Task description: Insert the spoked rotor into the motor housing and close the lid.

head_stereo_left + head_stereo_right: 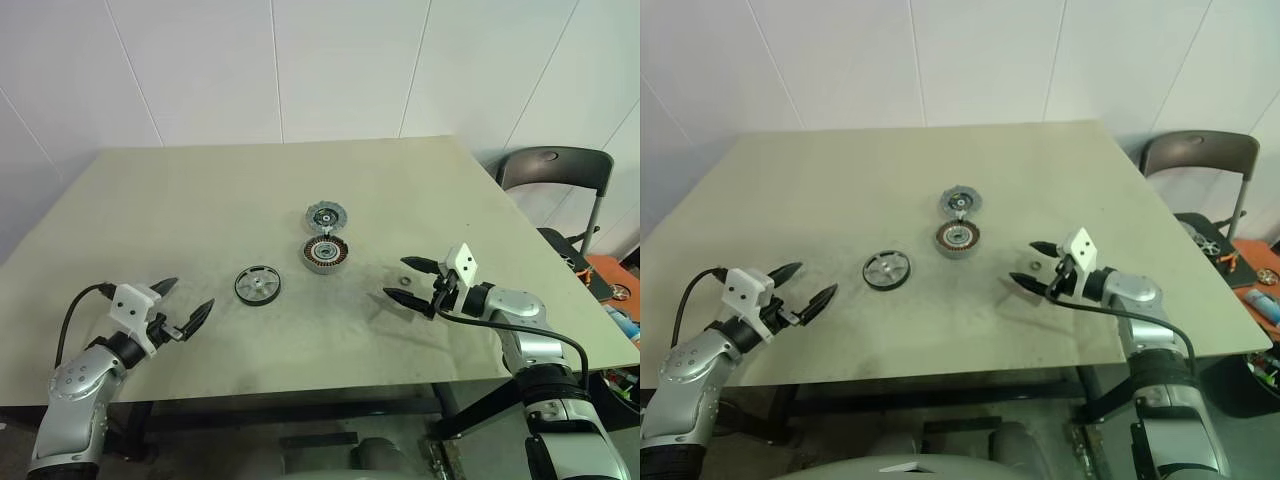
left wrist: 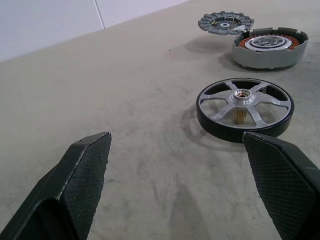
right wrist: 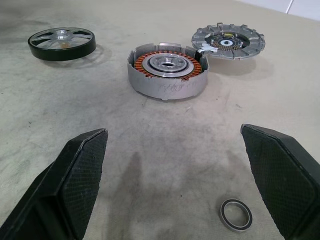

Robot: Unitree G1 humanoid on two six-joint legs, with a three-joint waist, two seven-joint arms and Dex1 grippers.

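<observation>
The spoked rotor (image 1: 258, 285), a black-rimmed wheel with silver spokes, lies flat on the table, left of the middle. To its right stands the motor housing (image 1: 325, 253), a grey cup with copper windings and a silver centre. Just behind it the lid (image 1: 326, 215), a grey toothed disc, rests with one edge on the housing. My left gripper (image 1: 187, 305) is open over the table's near left, short of the rotor (image 2: 244, 106). Open too, my right gripper (image 1: 411, 281) hovers right of the housing (image 3: 167, 70). Neither holds anything.
A small dark ring (image 3: 236, 215) lies on the table (image 1: 200, 200) between my right fingers (image 1: 421, 264). A dark chair (image 1: 556, 170) stands past the table's right edge, with clutter on the floor beyond it.
</observation>
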